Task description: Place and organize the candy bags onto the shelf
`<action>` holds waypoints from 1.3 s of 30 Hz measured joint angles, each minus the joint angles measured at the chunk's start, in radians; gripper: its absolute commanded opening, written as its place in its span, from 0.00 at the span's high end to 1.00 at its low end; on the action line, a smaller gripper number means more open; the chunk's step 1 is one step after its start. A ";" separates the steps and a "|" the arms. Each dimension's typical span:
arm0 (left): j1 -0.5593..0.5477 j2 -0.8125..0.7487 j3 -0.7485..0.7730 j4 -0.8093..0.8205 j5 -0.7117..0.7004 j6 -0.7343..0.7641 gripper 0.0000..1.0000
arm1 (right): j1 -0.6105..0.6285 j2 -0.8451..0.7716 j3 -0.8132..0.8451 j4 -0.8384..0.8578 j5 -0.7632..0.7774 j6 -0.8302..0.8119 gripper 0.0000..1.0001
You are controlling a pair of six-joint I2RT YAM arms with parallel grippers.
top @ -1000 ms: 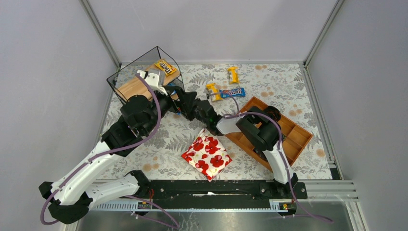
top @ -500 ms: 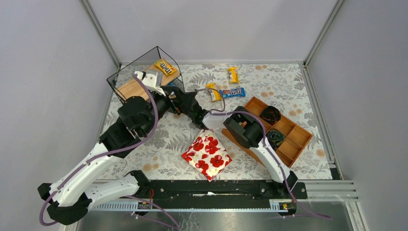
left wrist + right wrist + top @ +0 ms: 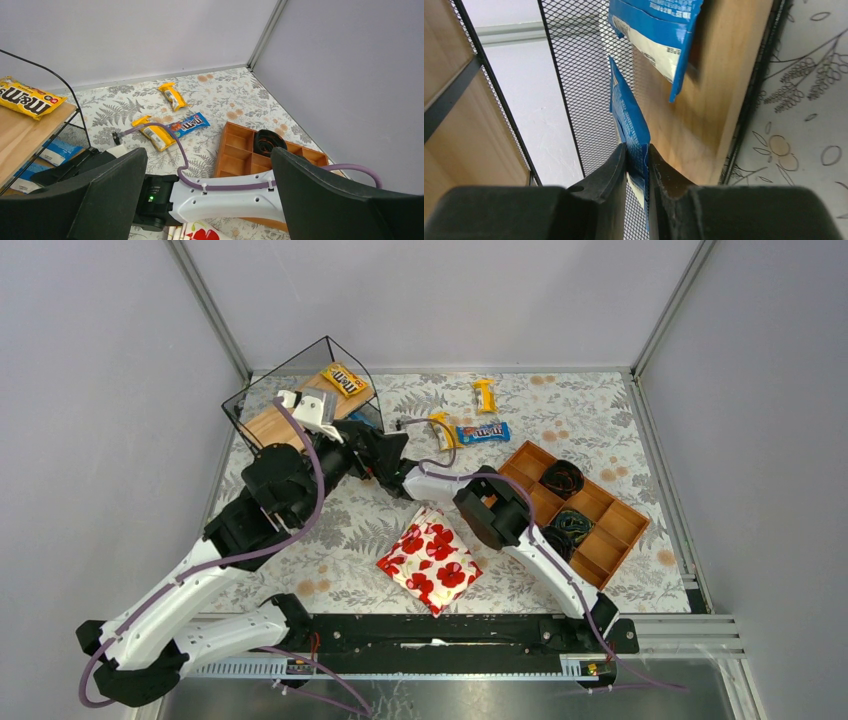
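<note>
The black wire shelf (image 3: 262,392) with wooden boards stands at the far left. A yellow candy bag (image 3: 344,379) lies on its top board. My right gripper (image 3: 636,156) is shut on the edge of a blue candy bag (image 3: 628,117), holding it inside the shelf's lower level beside the mesh. Another blue bag (image 3: 658,31) lies on the lower board (image 3: 719,85). Two yellow bags (image 3: 485,395) (image 3: 441,430) and one blue bag (image 3: 482,431) lie loose on the table. My left gripper (image 3: 207,152) is open and empty above the right arm (image 3: 225,192).
A reddish-brown compartment tray (image 3: 612,527) holding dark coiled items sits at the right. A white pouch with red poppies (image 3: 430,562) lies near the front centre. The two arms cross close together beside the shelf's right edge.
My right arm has stretched further left, carrying its gripper with the blue bag into the shelf's lower level. The left arm has barely moved.
</note>
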 measured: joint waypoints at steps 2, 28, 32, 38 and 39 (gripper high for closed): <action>-0.002 -0.001 0.000 0.000 -0.002 0.000 0.01 | 0.004 0.014 0.035 -0.024 0.017 0.002 0.87; -0.005 -0.003 0.000 0.000 -0.003 0.000 0.01 | 0.007 0.116 0.208 -0.150 0.100 -0.008 0.51; -0.005 -0.003 0.000 0.000 -0.003 0.000 0.01 | 0.005 0.084 0.150 -0.114 0.080 -0.018 0.42; -0.005 -0.003 0.000 0.000 -0.003 0.000 0.01 | 0.002 -0.035 -0.032 -0.085 0.034 -0.042 0.39; -0.005 -0.003 0.000 0.000 -0.002 0.000 0.01 | 0.001 -0.051 -0.056 -0.079 0.028 -0.045 0.39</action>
